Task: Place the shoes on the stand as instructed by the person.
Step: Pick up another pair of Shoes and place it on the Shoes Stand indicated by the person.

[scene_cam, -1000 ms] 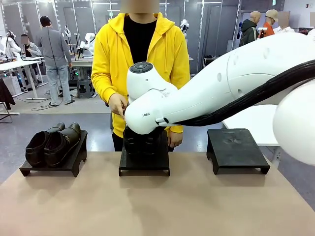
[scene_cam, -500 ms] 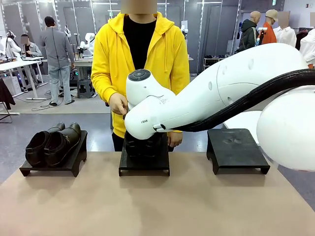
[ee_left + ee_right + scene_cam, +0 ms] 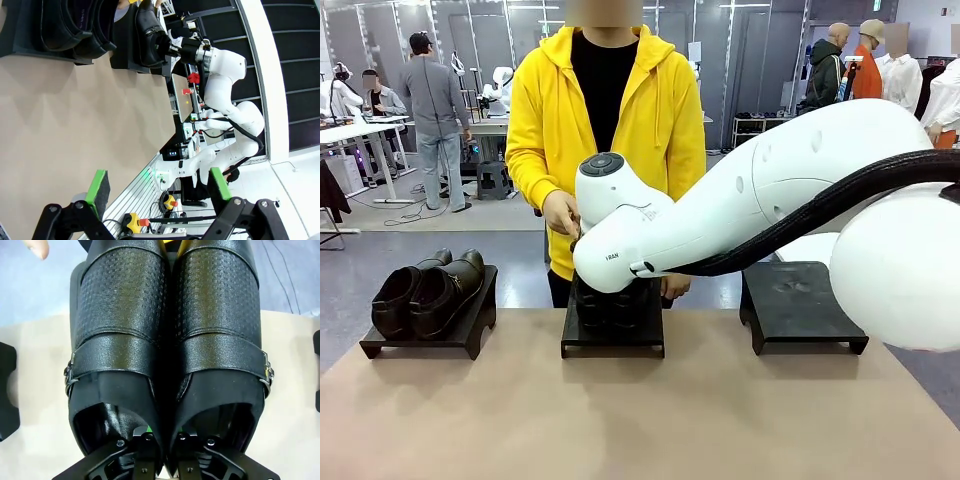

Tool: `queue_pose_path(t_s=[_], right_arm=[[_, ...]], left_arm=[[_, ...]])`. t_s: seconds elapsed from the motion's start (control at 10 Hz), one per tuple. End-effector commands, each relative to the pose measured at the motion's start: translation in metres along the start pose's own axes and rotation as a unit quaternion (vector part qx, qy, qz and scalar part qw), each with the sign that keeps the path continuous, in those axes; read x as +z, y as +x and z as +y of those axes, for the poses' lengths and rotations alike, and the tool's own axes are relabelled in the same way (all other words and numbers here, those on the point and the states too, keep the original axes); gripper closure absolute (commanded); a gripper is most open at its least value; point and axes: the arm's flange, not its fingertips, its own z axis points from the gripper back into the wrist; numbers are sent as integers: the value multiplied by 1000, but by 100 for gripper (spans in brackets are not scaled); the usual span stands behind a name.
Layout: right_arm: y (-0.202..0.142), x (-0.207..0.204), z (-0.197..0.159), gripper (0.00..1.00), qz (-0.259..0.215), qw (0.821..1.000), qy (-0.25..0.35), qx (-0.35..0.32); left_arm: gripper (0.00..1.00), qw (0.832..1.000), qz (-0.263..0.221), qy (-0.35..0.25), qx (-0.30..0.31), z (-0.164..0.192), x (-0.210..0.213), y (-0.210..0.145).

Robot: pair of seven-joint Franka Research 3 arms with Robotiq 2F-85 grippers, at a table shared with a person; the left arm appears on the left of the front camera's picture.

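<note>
Across the tan table [image 3: 640, 420], the right end effector [image 3: 162, 437], clenched on a shoe pair [image 3: 167, 340] over the middle stand [image 3: 613, 335], risks dropping them askew if released early.

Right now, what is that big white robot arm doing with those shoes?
The right end effector is shut on a pair of shiny black leather buckle shoes, holding them over the middle black stand. A person in a yellow hoodie stands just behind it. Another black pair sits on the left stand; the right stand is bare. The left end effector is open, away from them.
</note>
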Motion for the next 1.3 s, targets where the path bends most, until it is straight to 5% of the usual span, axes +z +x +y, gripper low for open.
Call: queue_pose_path(t_s=[0.0,0.2,0.3,0.7,1.2], right_arm=[[-1,1,1,91,-33,999,-1,-14],[-3,-4,0,91,-30,1000,-3,-5],[-3,-4,-1,79,-28,1000,-2,-5],[-5,9,-5,0,-34,999,-5,-1],[-10,23,-15,0,-39,999,-2,-4]], left_arm=[[0,1000,-2,0,-4,-1,0,-1],[0,1000,-2,0,-4,-1,0,-1],[0,1000,-2,0,-4,-1,0,-1],[0,1000,-2,0,-4,-1,0,-1],[0,1000,-2,0,-4,-1,0,-1]])
